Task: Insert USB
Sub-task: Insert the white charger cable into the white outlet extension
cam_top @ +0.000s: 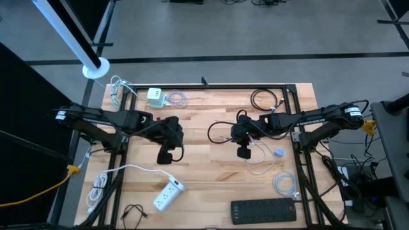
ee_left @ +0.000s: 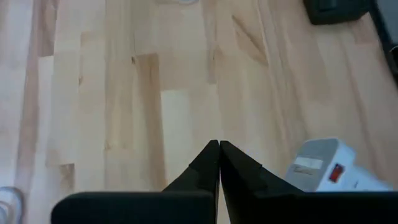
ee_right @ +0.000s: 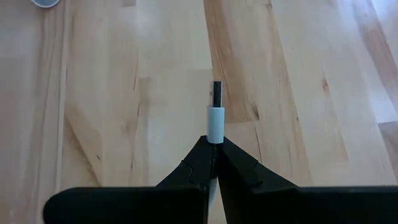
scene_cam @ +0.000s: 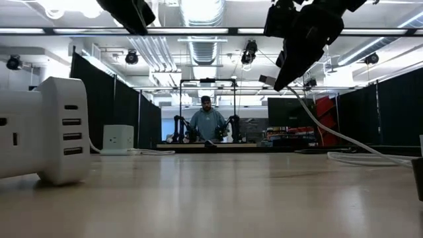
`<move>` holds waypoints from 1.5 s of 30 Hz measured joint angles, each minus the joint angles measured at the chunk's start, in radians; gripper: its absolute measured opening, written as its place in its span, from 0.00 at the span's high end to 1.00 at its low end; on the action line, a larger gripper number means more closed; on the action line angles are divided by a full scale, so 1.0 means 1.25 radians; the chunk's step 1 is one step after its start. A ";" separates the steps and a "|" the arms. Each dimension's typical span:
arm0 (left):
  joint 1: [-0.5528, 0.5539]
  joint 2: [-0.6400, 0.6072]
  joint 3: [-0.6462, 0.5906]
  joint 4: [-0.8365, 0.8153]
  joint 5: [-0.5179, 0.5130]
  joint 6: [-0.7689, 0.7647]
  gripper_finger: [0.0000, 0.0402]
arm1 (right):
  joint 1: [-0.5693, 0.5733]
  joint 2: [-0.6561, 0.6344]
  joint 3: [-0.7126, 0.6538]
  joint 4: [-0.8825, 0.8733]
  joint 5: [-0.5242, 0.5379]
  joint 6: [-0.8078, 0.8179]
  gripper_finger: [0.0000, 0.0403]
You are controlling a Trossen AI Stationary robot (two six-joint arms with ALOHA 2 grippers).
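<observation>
My right gripper [ee_right: 213, 144] is shut on a white USB plug [ee_right: 215, 115] above the table's middle [cam_top: 243, 151]; its white cable [scene_cam: 330, 137] hangs down to the table. The plug's metal tip [ee_right: 216, 94] sticks out past the fingertips. A white power strip [cam_top: 167, 195] with USB ports [scene_cam: 71, 129] lies flat near the front left. A white cube charger [cam_top: 155, 96] stands on the table at the back left. My left gripper [ee_left: 219, 146] is shut on nothing, above the table left of centre [cam_top: 166, 153]. My right gripper pinches the plug's white housing [ee_right: 214, 132] at its cable end between the two fingertips. The plug lies crosswise to the fingers, metal tip pointing away from them, lifted clear of the table. The cable trails slack below.
A black power strip [cam_top: 263, 211] lies at the front right. Coiled cables lie at the back [cam_top: 265, 99], at the right [cam_top: 284, 184] and at the front left [cam_top: 97, 188]. A person [scene_cam: 206, 120] stands in the room beyond the far edge.
</observation>
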State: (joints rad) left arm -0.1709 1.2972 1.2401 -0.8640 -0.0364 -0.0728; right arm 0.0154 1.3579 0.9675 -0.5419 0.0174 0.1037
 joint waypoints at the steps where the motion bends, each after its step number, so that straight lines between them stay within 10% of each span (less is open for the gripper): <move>1: -0.017 0.000 0.013 0.003 0.000 -0.012 1.00 | 0.000 0.000 0.000 0.000 0.000 0.000 1.00; 14: -0.238 0.149 0.055 0.001 0.089 -0.048 1.00 | 0.000 0.000 -0.010 0.005 0.006 0.022 1.00; 45: -0.232 0.268 -0.061 0.064 0.060 0.093 1.00 | 0.003 0.000 -0.011 0.004 -0.002 0.073 1.00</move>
State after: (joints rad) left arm -0.4611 1.6325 1.1635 -0.7842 0.0387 0.0433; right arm 0.0189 1.3579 0.9543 -0.5374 0.0154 0.1950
